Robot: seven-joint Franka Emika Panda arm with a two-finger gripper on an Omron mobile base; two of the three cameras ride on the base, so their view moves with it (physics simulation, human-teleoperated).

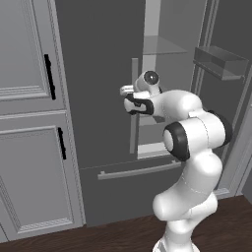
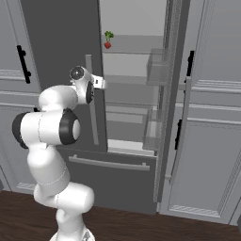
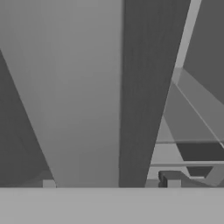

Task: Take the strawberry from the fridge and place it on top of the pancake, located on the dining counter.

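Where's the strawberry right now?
In the right base view, the strawberry sits on an upper shelf inside the open fridge, above the tool.

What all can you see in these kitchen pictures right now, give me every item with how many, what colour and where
fridge: one, dark grey, centre; right door swung open, left door shut, pale inside.
bar handle: one, grey, upright on the shut left door, right by the gripper.
drawer handle: one, grey, across the bottom drawer.
glass shelves: several, clear, inside the fridge.
door bins: clear, on the open door.
strawberry: one, red, on an upper fridge shelf.
green leafy top: one, on the strawberry.
cabinets: light grey, black handles, on both sides of the fridge.
floor: dark wood.
arm: one, white, dark joints.
gripper: one, at the bar handle; grip unclear.
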